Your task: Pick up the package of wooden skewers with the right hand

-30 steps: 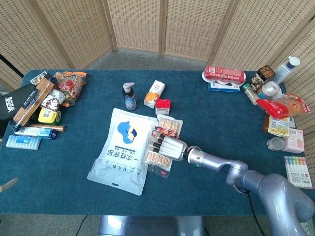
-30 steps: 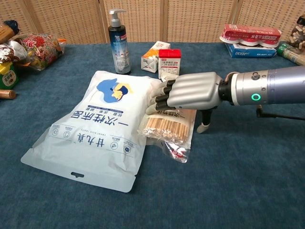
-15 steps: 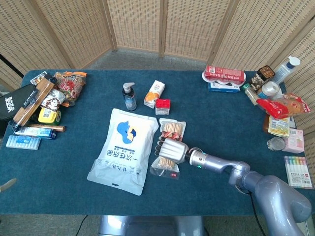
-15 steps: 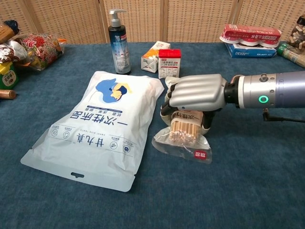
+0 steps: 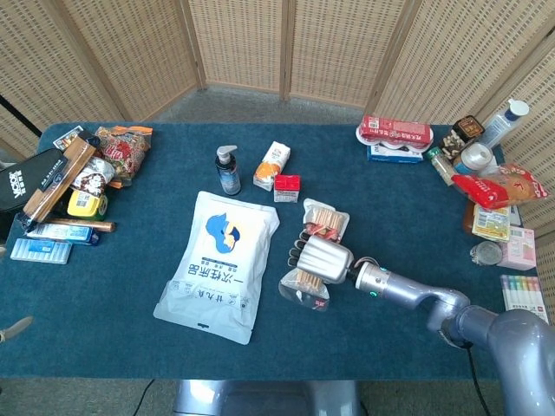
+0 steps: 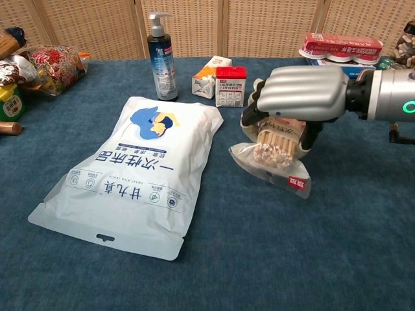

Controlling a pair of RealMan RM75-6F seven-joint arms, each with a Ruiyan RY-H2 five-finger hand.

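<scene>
The package of wooden skewers (image 6: pixel 279 155) is now coming up off the counter (image 6: pixel 363 246); a second ago it was lying flat against the white bag (image 6: pixel 130 175), so the pick-up is looking nearly done. The right hand (image 6: pixel 301 94) is wrapping its fingers (image 6: pixel 254 107) around the pack's upper half, holding it tilted, bottom end sagging toward 6 o'clock, at 3 o'clock of the bag. The left hand is barely showing at the left edge of the head view
</scene>
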